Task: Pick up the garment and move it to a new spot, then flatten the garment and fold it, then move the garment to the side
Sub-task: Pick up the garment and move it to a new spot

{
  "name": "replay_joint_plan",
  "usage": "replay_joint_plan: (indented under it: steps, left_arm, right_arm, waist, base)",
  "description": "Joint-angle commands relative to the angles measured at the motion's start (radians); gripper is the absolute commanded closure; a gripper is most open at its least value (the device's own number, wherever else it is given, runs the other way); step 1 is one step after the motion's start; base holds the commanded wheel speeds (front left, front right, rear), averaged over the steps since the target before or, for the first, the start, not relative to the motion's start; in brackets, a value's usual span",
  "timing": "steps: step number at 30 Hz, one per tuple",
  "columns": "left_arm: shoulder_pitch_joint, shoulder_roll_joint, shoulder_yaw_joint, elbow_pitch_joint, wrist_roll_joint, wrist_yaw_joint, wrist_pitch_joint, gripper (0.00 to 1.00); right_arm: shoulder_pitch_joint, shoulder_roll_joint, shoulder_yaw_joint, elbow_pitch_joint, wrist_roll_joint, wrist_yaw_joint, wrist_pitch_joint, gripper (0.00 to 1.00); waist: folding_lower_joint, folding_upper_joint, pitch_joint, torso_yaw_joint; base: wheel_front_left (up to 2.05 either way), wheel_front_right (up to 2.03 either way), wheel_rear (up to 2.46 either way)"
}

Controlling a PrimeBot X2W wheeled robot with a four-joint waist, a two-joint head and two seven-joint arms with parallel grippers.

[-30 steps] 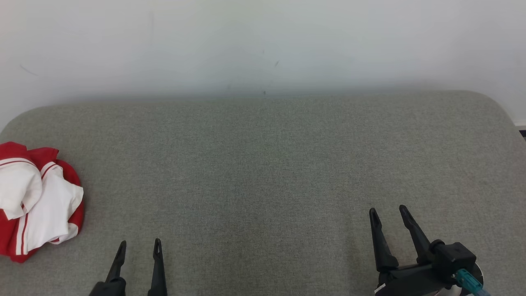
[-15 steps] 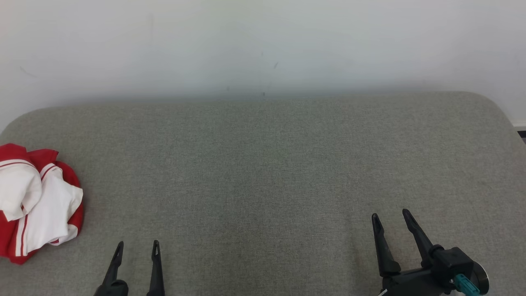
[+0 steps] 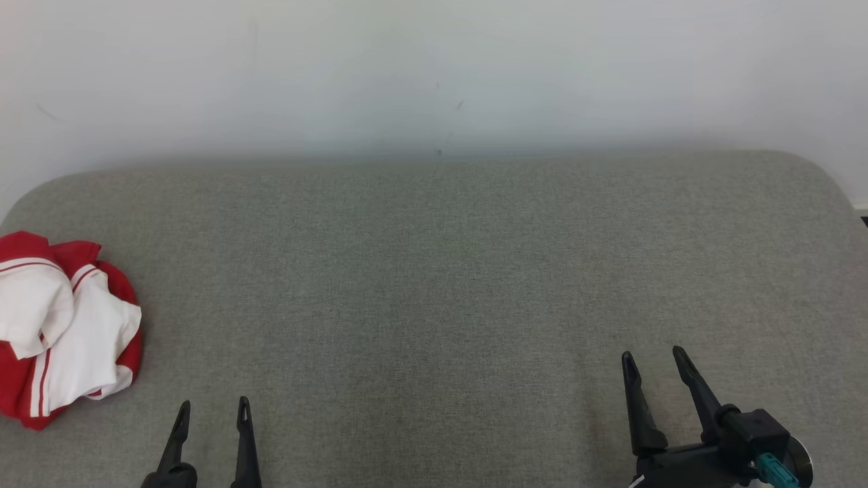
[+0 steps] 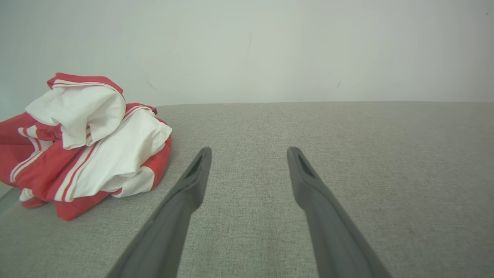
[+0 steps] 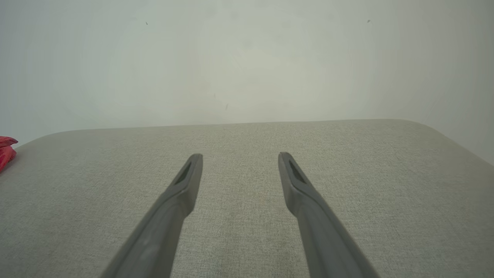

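Cloth covered the whole bench (image 3: pixel 441 271), a grey-green weave with rounded far corners, set against a plain pale wall (image 3: pixel 434 68). The garment (image 3: pixel 64 332), red with white panels and thin white stripes, lay in a crumpled heap at the bench's left edge, partly cut off by the border of the head view. Neither hand touched it. The left hand (image 3: pixel 213 403) sat low at the near left of the bench, its two dark fingers pointing toward the wall and spread apart with nothing between them. It was near the garment, off to the heap's right, with bare fabric between them. In the left wrist view the garment (image 4: pixel 88 146) rose in loose folds ahead and to the left of the left hand (image 4: pixel 249 150), close to the left finger but clear of it. The right hand (image 3: pixel 653 353) stood at the near right of the bench, well apart from the garment, its fingers likewise parted and empty, with a teal connector (image 3: pixel 773 469) at its wrist. In the right wrist view the right hand (image 5: pixel 240 155) pointed across bare bench toward the wall, and a sliver of the red garment (image 5: pixel 5 152) showed at the far left edge.
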State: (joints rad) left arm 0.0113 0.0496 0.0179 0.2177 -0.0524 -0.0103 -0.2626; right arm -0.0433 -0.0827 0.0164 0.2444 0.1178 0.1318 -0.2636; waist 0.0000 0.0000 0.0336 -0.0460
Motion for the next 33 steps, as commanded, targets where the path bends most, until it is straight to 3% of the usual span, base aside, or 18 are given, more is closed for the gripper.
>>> replay_joint_plan:
  steps: [1, 9, 27, 33]
  left_arm:
    - [-0.001, 0.002, -0.001, -0.001, -0.005, -0.004, -0.003, 0.0]
    - [-0.018, 0.002, -0.003, -0.005, -0.007, 0.001, -0.003, 0.0]
    - [0.001, 0.002, 0.026, 0.008, -0.036, 0.019, -0.003, 0.0]
    - [0.025, 0.001, 0.055, 0.014, -0.05, 0.014, -0.003, 0.0]
  right_arm:
    - [0.0, 0.004, 0.002, 0.0, -0.003, -0.002, -0.001, 0.0]
    - [-0.019, -0.008, 0.032, -0.009, -0.006, -0.002, -0.001, 0.0]
    - [-0.055, -0.029, 0.116, 0.011, 0.02, -0.002, -0.001, 0.0]
    - [-0.055, -0.022, 0.133, 0.022, 0.023, -0.002, -0.001, 0.0]
  waist:
    - [0.0, 0.0, 0.005, 0.008]
    - [0.0, 0.0, 0.03, 0.072]
    - [0.0, 0.0, 0.062, 0.418]
    - [0.0, 0.0, 0.051, 0.495]
  base:
    - [0.0, 0.0, 0.0]
    - [0.0, 0.0, 0.0]
    - [0.0, 0.0, 0.0]
    - [0.0, 0.0, 0.0]
